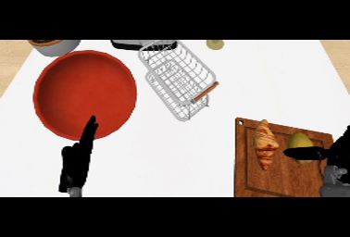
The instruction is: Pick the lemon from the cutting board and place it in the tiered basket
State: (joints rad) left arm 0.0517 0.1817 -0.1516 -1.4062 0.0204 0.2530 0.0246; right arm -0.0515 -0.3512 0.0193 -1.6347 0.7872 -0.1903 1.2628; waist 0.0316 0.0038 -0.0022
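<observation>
Lemon point(298, 140) sits near the cutting board's point(287, 180) right edge, right hand's point(321, 152) fingers reaching straight over it. Left hand point(77, 162) rests with fingers straight. Bare white desk point(184, 152) separates board and wire tiered basket point(178, 78).

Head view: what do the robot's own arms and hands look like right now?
Both hands are black with slim fingers. The left hand shows as a long dark shape, with a little grey at its base. The right hand joins a grey mechanical forearm. No cables or markings show.
</observation>
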